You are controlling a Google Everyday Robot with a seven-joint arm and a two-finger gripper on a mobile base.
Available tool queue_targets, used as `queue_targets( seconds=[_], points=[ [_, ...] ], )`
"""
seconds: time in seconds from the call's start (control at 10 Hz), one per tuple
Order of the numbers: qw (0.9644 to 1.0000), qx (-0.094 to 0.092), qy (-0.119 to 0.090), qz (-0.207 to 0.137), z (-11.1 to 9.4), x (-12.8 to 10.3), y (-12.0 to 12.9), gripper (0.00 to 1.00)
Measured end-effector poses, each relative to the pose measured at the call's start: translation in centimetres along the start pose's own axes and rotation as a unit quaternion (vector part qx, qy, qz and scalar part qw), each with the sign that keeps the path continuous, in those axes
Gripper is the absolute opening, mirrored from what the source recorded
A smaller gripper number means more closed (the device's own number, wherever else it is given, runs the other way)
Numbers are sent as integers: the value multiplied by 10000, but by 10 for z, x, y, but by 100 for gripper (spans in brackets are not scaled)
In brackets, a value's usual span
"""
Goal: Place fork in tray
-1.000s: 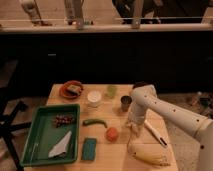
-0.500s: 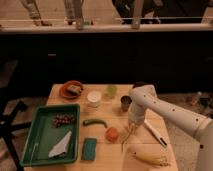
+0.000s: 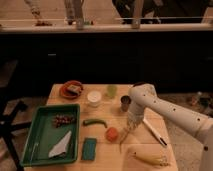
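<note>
The fork (image 3: 123,140) is a thin dark sliver lying on the wooden table, slanting down and left from the gripper toward the front edge. My gripper (image 3: 130,125) points down at the end of the white arm, right of the table's middle, shut on the fork's upper end. The green tray (image 3: 31,135) sits at the front left of the table, well to the left of the gripper. It holds a white folded napkin (image 3: 61,145) and a dark cluster (image 3: 62,119).
Between gripper and tray lie an orange-red round fruit (image 3: 112,134), a green pepper (image 3: 95,121) and a teal sponge (image 3: 90,148). A banana (image 3: 149,157) and a white-handled tool (image 3: 154,132) lie to the right. A dark can (image 3: 125,103), green cup (image 3: 111,90), white bowl (image 3: 94,97) and red plate (image 3: 71,90) stand behind.
The gripper's fingers have closed at the fork's upper end. The arm has stayed almost in place, and nothing else on the table has moved.
</note>
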Motion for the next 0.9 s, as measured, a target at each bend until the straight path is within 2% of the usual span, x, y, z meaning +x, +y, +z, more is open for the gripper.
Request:
queue_targets(
  seconds=[0.2,0.5,0.7,0.9],
  points=[
    [9999,164,23,-37,-13,-2,-2,0],
    [9996,262,76,22,-25,-7,-4,0],
    [9995,279,87,97,-30,-15,-11,0],
    [9990,409,50,143,-48,-30,-23,0]
  ],
)
